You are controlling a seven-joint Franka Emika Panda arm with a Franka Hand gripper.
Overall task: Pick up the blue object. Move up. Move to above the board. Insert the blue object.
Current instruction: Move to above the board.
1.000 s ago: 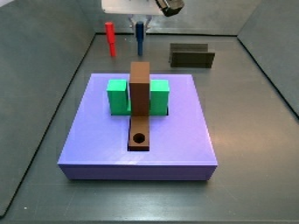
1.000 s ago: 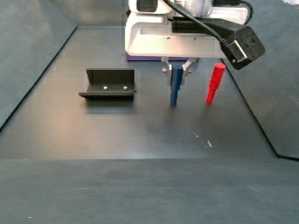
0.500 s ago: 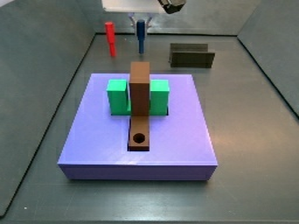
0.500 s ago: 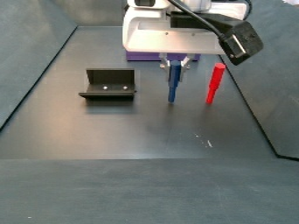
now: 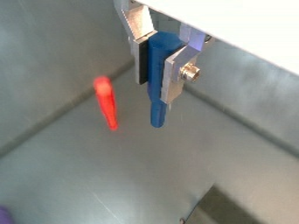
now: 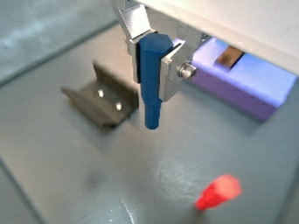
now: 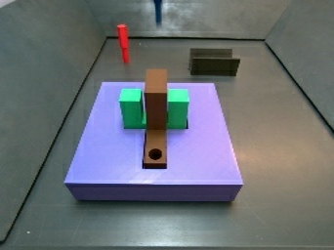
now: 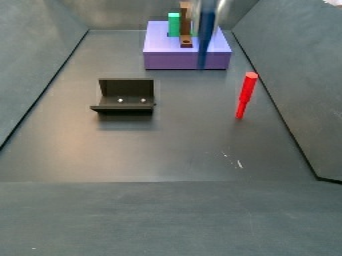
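Note:
My gripper (image 5: 158, 70) is shut on the blue object (image 5: 156, 89), a thin upright rod clamped at its upper part between the silver fingers, seen in both wrist views (image 6: 149, 96). It hangs clear of the floor. In a side view only its lower end (image 7: 159, 12) shows at the top edge; the blue object (image 8: 205, 42) hangs in front of the purple platform (image 8: 163, 56). The brown board (image 7: 156, 115) with a round hole (image 7: 156, 154) lies on the purple platform (image 7: 196, 166), far nearer the camera than the rod.
A red rod (image 7: 124, 43) stands upright on the floor beside the spot under the gripper, also the red rod (image 8: 246, 94). A green block (image 7: 132, 107) sits against the board. The dark fixture (image 8: 124, 97) stands on the floor; grey walls enclose the area.
The gripper has risen with the blue object in it, lifting the rod off the floor until the hand is almost out of both side views. The red rod stayed put.

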